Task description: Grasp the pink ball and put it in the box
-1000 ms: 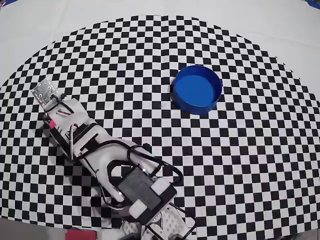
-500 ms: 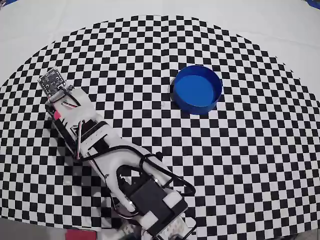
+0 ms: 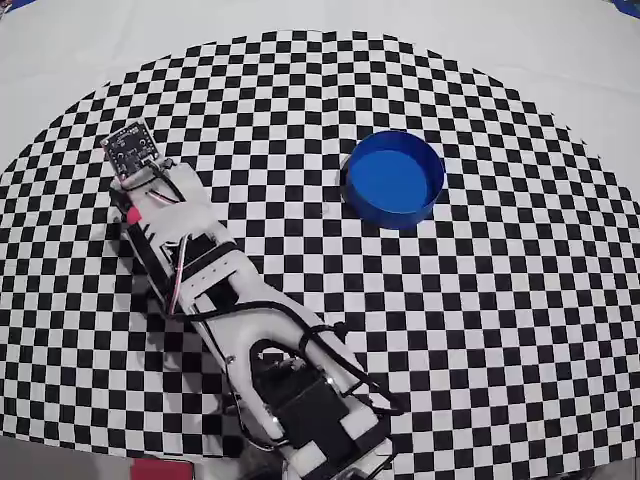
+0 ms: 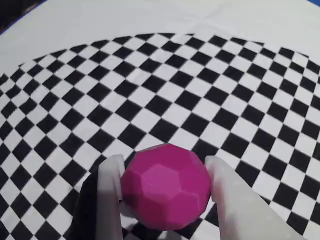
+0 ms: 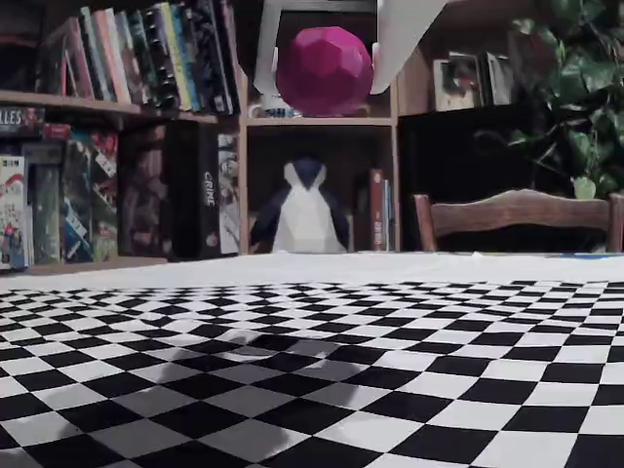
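A checkered worktop (image 5: 409, 390) fronts bookshelves (image 5: 117, 127). The gripper (image 4: 165, 187) pinches the pink ball (image 4: 166, 192) between both fingers (image 4: 111, 195), lifted clear above the cloth, well left of the box (image 3: 394, 179) in the overhead view.

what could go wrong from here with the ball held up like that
1. The pink ball is pinched only at its sides by the gripper and hangs high above the checkered cloth; if it slips, it would probably drop and roll away.
2. The blue box sits well to the right of the gripper in the overhead view, with a low rim, so a release off centre might land the ball outside.
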Motion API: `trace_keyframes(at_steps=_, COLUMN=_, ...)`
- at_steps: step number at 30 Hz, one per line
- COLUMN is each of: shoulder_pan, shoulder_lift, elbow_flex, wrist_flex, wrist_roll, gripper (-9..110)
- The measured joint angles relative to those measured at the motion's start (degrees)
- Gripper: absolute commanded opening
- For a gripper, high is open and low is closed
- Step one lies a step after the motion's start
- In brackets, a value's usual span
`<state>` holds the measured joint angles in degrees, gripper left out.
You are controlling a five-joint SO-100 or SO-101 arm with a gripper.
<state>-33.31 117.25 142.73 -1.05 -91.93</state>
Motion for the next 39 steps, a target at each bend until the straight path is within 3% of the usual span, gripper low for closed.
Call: trace_keyframes(at_steps=39, shoulder_pan=20.0, shoulder_lift=5.7, elbow_flex=2.9, wrist_flex=0.0, wrist_roll=0.0, gripper=0)
